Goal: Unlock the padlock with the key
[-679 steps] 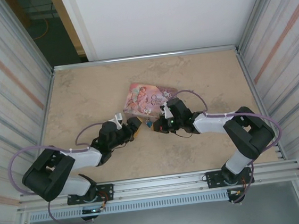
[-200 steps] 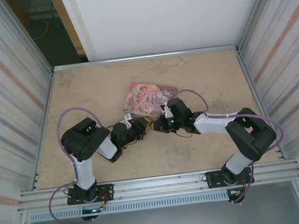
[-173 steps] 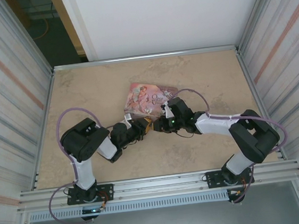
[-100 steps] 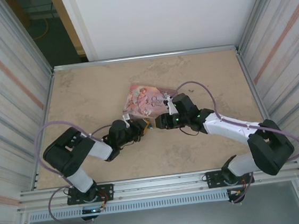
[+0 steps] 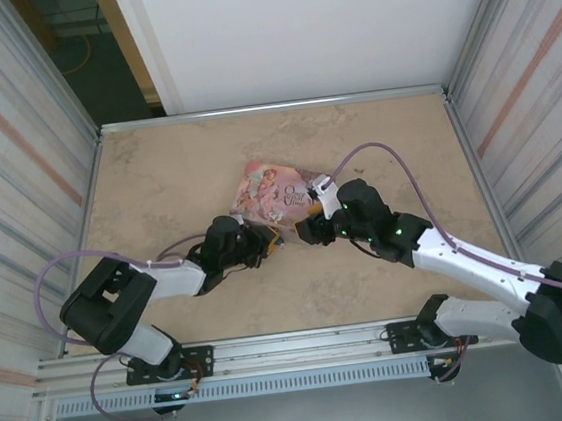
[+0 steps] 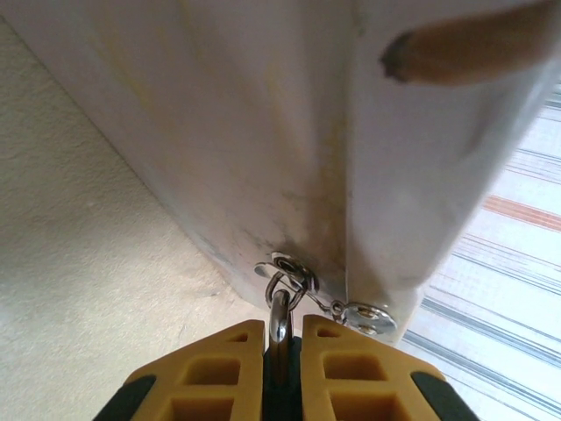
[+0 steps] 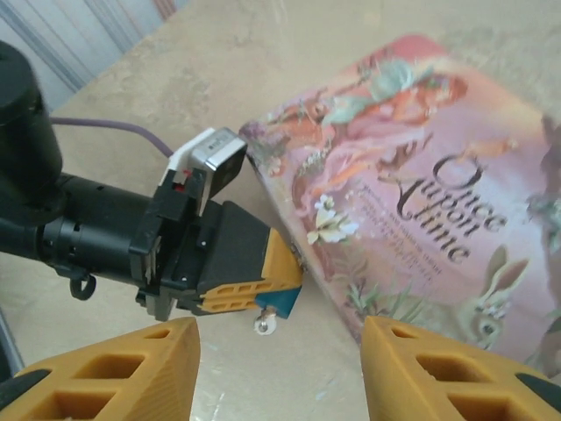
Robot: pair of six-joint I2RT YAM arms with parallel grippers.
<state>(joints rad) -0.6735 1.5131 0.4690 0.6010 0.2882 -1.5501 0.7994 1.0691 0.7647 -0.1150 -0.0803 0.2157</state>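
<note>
Tabletop (image 5: 158,183) in mottled beige lies under both arms. On the left, we see the left gripper (image 5: 263,240) low over it, its yellow fingers (image 6: 219,368) pressed together on the padlock (image 7: 283,303). The blue body peeks out at the fingertips in the right wrist view. In the left wrist view the silvery shackle (image 6: 279,320) stands in the narrow slot between the fingers. A small ring (image 6: 285,267) sits on the shackle, and a short chain leads from it to a silvery tab (image 6: 368,317) near the tin's corner. The pink illustrated tin (image 5: 277,193) lies flat just beyond the padlock. Further right, the right gripper (image 5: 305,230) faces the left one, near but apart. We see its jaws standing wide with nothing between them.
</note>
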